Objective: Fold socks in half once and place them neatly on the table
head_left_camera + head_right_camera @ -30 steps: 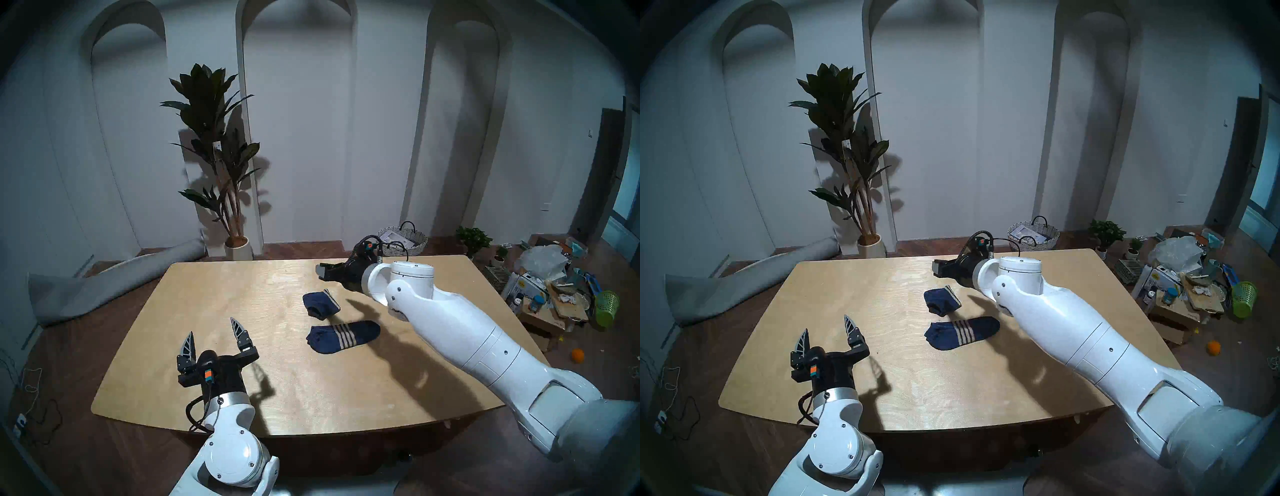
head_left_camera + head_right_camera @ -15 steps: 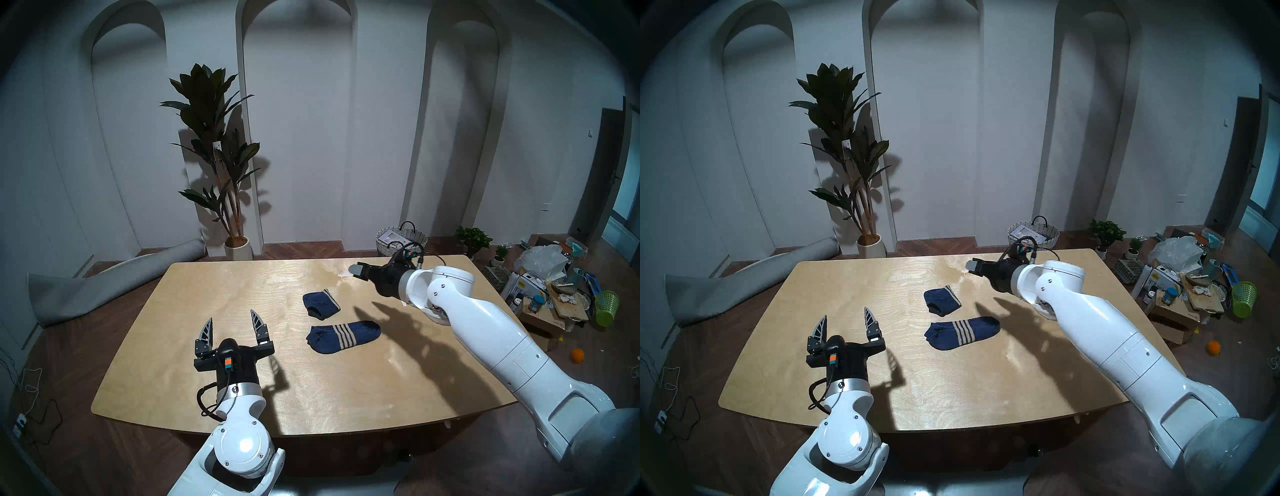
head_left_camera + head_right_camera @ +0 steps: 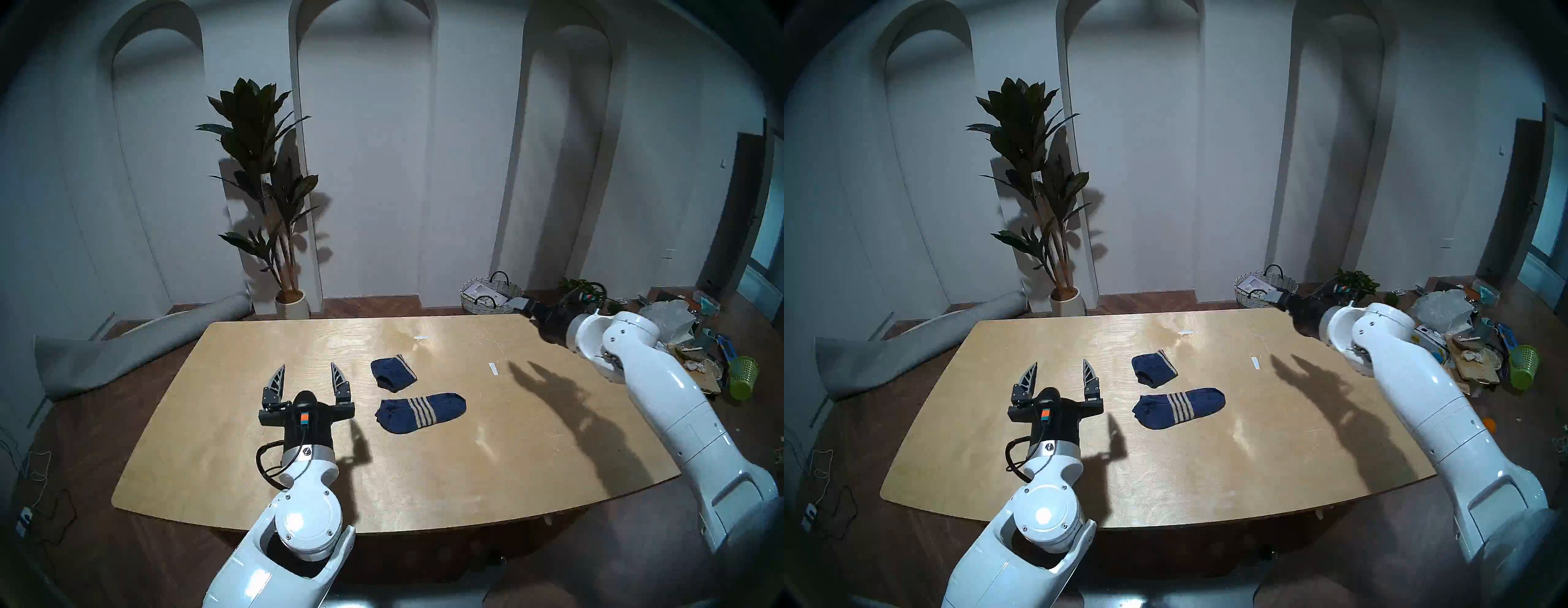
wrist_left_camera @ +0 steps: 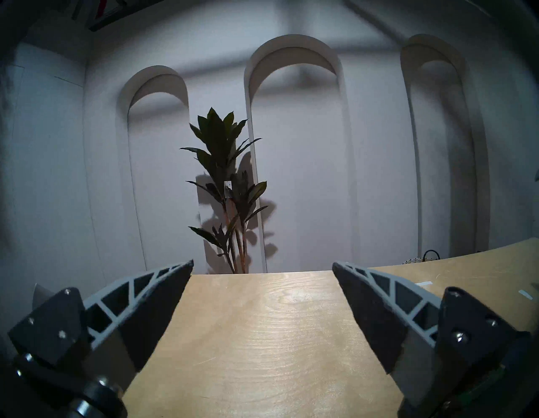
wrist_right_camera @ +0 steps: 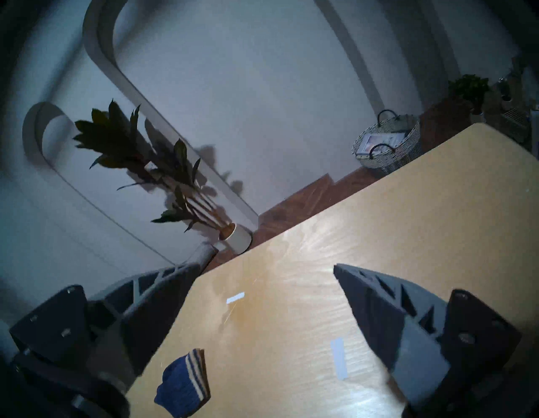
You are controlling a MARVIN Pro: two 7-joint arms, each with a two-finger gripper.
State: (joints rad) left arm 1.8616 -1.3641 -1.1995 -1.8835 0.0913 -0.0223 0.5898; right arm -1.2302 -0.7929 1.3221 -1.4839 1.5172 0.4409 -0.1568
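Two navy socks lie near the middle of the plywood table. The far sock is folded in half, its beige stripes at the right edge; it also shows in the right wrist view. The near sock lies flat and unfolded with its stripes across the middle. My left gripper is open and empty, hovering left of the socks, fingers pointing away from me. My right gripper is open and empty, raised at the table's far right corner, well clear of the socks.
Two small white tape strips lie on the table, one at the far middle and one to the right. A woven basket, a potted plant, a rolled grey mat and floor clutter surround the table.
My right arm has swung away from the folded sock to the far right corner. My left gripper has moved forward and right toward the socks, still open. The socks have not moved.
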